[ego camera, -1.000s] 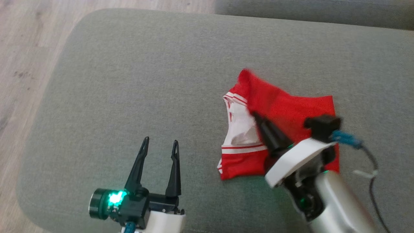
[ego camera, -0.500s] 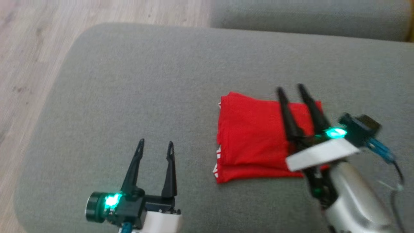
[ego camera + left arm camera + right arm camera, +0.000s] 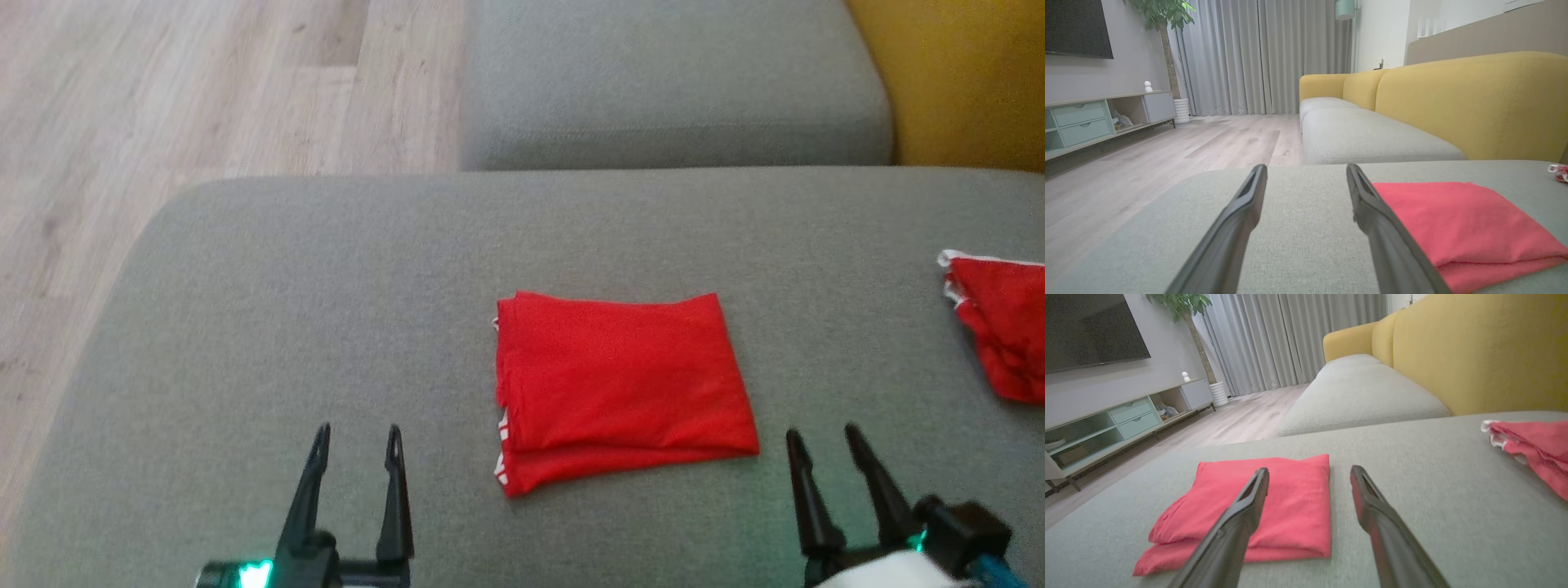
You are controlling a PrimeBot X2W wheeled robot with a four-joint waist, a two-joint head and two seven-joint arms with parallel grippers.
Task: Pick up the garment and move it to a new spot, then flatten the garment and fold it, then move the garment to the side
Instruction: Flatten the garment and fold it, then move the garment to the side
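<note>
Step in hand: I am reading the fold as finished, so I am lining up the last move, shifting the garment (image 3: 620, 380) to the side.
Garment: it is lying as a flat red rectangle about the middle of the grey cushion (image 3: 326, 286), closer to the near edge than the far one. Its layers are showing along its left side, with a bit of white trim peeking out at its near-left corner.
Left gripper (image 3: 359, 428): I am holding its fingers spread and empty at the cushion's near edge, left of the garment and apart from it.
Right gripper (image 3: 820, 430): I am holding these fingers spread and empty too, at the near edge just past the garment's near-right corner, not touching the cloth.
Other cloth: a second red piece (image 3: 1000, 327) is lying at the cushion's right edge, well apart.
Doing it well: I am planning to come in low and pinch through every layer at both near corners, one gripper each, then lift evenly and carry it level.
Watching for: I am expecting the loose left-side layers to slide open if I catch only the top sheet.
Landing spot: I am choosing bare cushion, away from the other red piece.
</note>
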